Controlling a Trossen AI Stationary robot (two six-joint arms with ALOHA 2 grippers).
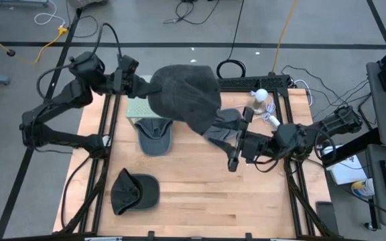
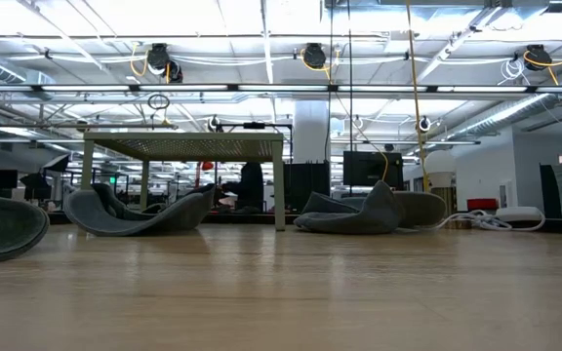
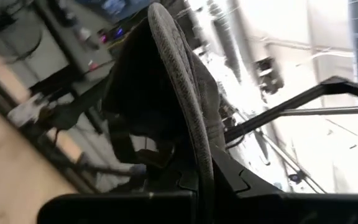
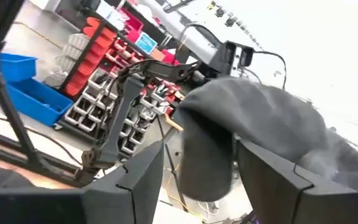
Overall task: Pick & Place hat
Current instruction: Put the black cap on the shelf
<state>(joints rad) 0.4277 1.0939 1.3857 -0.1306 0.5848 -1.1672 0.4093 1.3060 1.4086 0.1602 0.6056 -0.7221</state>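
My left gripper [image 1: 141, 88], at the far left of the table [image 1: 200, 194], is clenched on the edge of the raised hat [image 1: 185, 94]; in the left wrist view the hat's rim [image 3: 182, 93] runs down between my fingers. This dark grey hat hangs in the air above the far middle of the table, well clear of the wood. Below it, at the far side, stands a small green stand [image 1: 139, 108], and just nearer lies a second hat [image 1: 155, 136], brim away from the stand. A third hat [image 1: 134, 190] lies at the near left, well apart from the others. My right gripper [image 1: 233, 144], right of centre, reaches in under the raised hat with its fingers spread; the right wrist view shows the hat's cloth [image 4: 247, 130] hanging between them, but I cannot tell whether either finger [image 4: 138, 174] presses it. A white cable [image 1: 267, 110] lies at the far right.
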